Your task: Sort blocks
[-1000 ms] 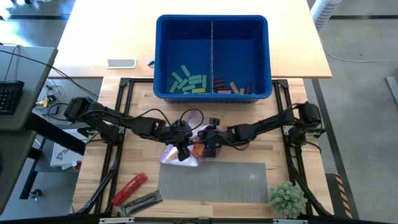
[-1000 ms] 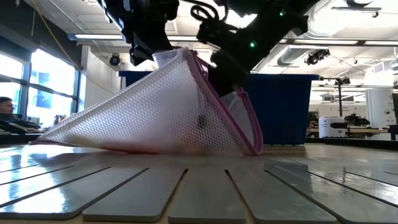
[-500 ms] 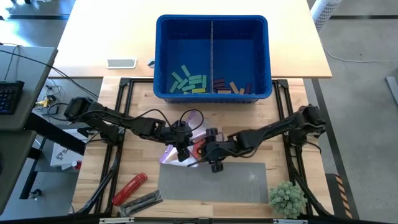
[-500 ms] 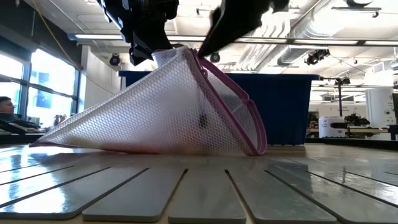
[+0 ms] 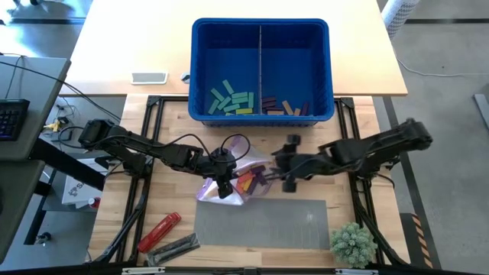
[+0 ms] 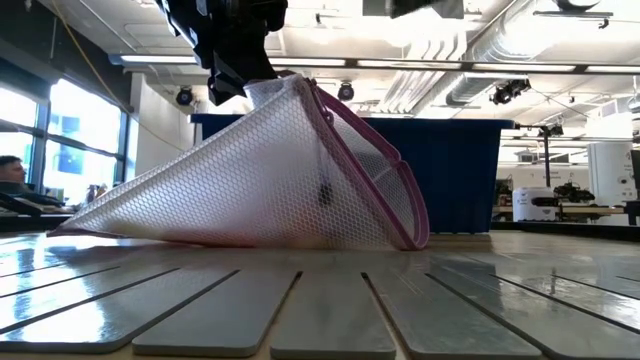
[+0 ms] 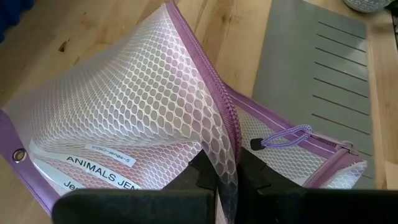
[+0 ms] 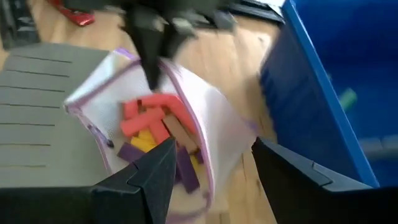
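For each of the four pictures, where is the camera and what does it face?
High: overhead, facing down; both arms, blue bin.
Low: at tabletop height, facing the mesh bag; left claw above.
Left wrist: on that arm; its fingers pinch the bag.
Right wrist: on that arm; open right claw, blocks in the bag.
All show the bag.

A pale wooden desk (image 5: 229, 46) stands beyond the work table, over grey concrete floor (image 5: 443, 46). Left of the desk sits a dark side table with a keyboard (image 5: 11, 118). In the low view, windows (image 6: 60, 150) line the left wall; strip lights (image 6: 400, 63) and exposed ducts (image 6: 510, 45) run overhead.
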